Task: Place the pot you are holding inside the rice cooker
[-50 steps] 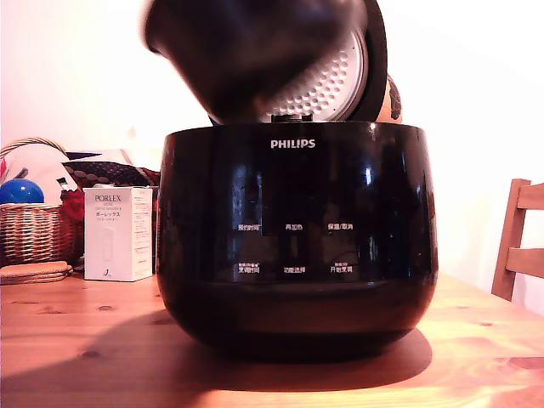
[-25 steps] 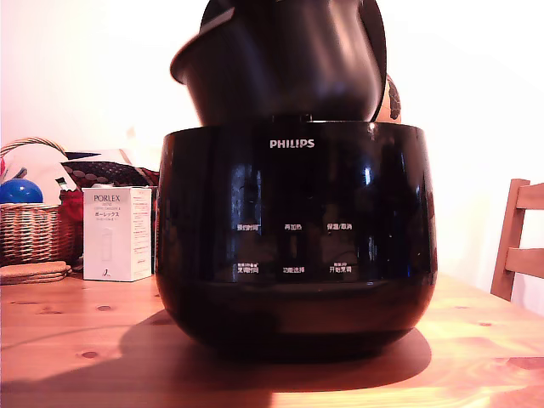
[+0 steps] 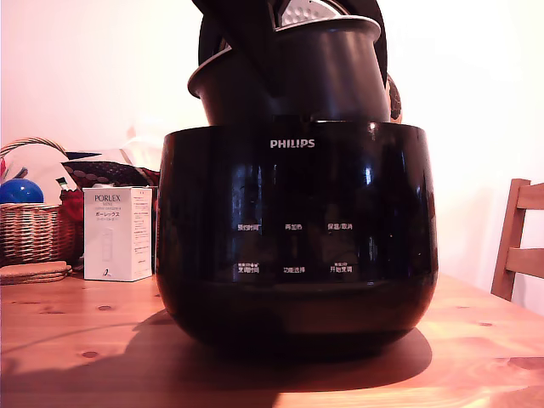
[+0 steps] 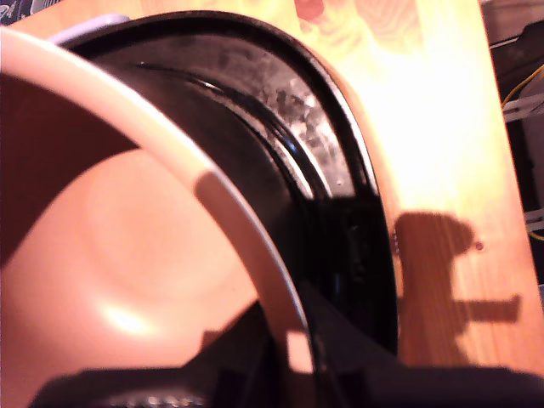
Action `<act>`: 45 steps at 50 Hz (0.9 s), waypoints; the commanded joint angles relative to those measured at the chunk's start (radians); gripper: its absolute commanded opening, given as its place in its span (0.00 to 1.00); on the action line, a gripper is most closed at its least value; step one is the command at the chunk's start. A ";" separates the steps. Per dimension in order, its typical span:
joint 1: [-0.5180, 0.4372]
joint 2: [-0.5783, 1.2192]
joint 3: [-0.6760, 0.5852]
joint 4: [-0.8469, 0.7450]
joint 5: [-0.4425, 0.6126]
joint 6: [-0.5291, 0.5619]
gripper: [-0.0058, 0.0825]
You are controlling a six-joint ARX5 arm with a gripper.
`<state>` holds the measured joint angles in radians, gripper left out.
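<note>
Wooden table (image 3: 76, 340) against a pale wall, lit warm. Pot (image 3: 327, 81) sits partway down in the mouth of the rice cooker (image 3: 297, 246), tilted: rim is higher toward the exterior view's right, lower toward its left, upper wall still above the cooker rim. Wrist view looks into the pot's pale interior (image 4: 127, 255), its rim arcing across, cooker's black inner rim (image 4: 340, 153) just beside it. Pincer (image 4: 293, 348) clamped on the pot rim, one finger inside and one outside the wall; dark arm comes down over the pot in the exterior view. Cooker lid (image 3: 374, 25) stands open behind the pot, dimpled white plate just visible. Cooker is central on the table. Toward the table's far edge on the exterior view's left: white Porlex box (image 3: 117, 234), then wicker basket (image 3: 34, 229) with a blue ball (image 3: 19, 191). Wooden chair (image 3: 520, 242) at the exterior view's right.
</note>
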<state>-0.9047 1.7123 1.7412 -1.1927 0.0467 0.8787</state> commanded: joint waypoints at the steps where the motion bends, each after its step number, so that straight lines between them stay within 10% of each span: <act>1: -0.011 -0.003 0.026 0.022 0.025 0.019 0.04; 45: 0.028 0.061 0.026 0.023 0.032 0.027 0.05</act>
<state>-0.8745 1.7729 1.7420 -1.2049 0.0696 0.8978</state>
